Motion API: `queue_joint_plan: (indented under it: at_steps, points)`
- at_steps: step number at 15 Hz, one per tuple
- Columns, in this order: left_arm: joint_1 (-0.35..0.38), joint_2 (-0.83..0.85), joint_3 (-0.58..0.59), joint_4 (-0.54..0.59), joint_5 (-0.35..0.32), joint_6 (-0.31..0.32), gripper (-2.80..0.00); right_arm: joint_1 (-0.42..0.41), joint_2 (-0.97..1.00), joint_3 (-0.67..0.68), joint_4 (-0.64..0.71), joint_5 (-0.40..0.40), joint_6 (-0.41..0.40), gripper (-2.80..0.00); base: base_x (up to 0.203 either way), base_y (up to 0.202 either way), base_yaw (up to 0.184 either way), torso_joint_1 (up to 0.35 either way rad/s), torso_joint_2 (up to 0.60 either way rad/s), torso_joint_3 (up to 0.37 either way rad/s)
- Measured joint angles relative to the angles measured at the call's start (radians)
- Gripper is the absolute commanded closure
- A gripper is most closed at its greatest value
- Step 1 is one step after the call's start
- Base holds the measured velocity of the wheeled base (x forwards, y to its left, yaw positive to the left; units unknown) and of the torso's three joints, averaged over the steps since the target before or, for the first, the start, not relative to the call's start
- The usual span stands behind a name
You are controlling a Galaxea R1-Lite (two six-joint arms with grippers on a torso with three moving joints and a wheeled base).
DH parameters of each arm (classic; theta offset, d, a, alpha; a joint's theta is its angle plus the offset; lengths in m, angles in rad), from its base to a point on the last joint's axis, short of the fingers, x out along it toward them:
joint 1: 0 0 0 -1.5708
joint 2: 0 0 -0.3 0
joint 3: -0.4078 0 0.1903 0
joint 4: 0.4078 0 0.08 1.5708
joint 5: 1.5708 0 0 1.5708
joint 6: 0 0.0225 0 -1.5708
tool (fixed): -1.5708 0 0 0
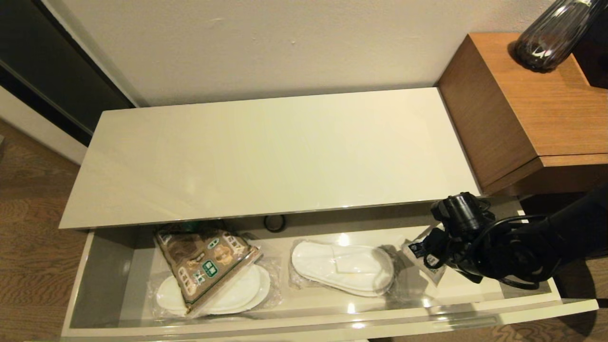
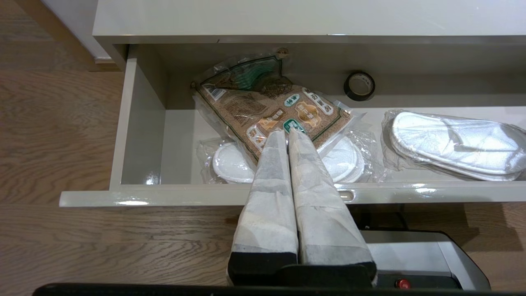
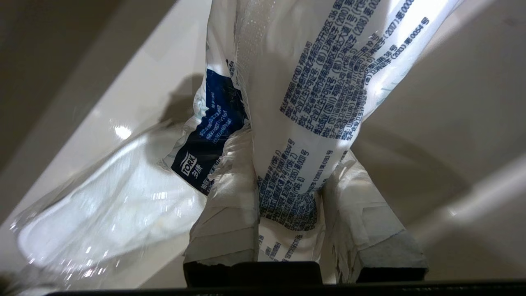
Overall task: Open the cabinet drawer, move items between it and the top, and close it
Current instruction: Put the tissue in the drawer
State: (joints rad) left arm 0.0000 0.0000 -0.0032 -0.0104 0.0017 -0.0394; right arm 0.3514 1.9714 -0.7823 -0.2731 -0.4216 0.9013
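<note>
Drawer: the cabinet drawer [image 1: 102, 285] is pulled fully out and fills the lower part of the head view; the opening step looks done.

Top: the cabinet top [image 1: 266, 152] spans the middle of the head view and I see nothing lying on it.

Right gripper: my right gripper [image 3: 287, 181] is down in the drawer's right end, lower right of the head view, its jaws clenched on the tissue pack [image 3: 304, 107]. The right wrist view shows the white wrapper with its blue label pinched between the two padded fingers [image 3: 230, 197].

Left gripper: my left gripper [image 2: 287, 137] hangs in front of the drawer's left end with its jaws pressed together and empty, tips pointing at the snack bag [image 2: 271, 111].

Other items: the snack bag lies tilted over one wrapped pair of slippers [image 1: 237, 292] at lower left of the head view. A second wrapped pair [image 1: 342, 266] lies at lower centre, and the black tape roll [image 1: 275, 222] sits at the back under the top's front edge.

Step in hand: I judge this a transfer into the drawer, with the pack gripped.

Next move: I would lower the pack and let it go in the drawer's right end. The soft wrapper may slip or sag.
</note>
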Motion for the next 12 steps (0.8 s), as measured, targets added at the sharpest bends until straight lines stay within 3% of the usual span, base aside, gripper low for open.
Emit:
queue_joint_plan:
  at_steps: [5,12]
  points:
    - [0.000,0.000,0.000,0.000,-0.001,0.000,0.00,-0.008,0.158,-0.006,-0.212,-0.006,-0.122,0.00,0.000,0.000,0.000,0.000,0.00,0.000]
    - [0.000,0.000,0.000,0.000,0.000,0.000,0.00,-0.011,0.297,-0.030,-0.255,-0.006,-0.126,0.00,0.000,0.000,0.000,0.000,0.00,0.000]
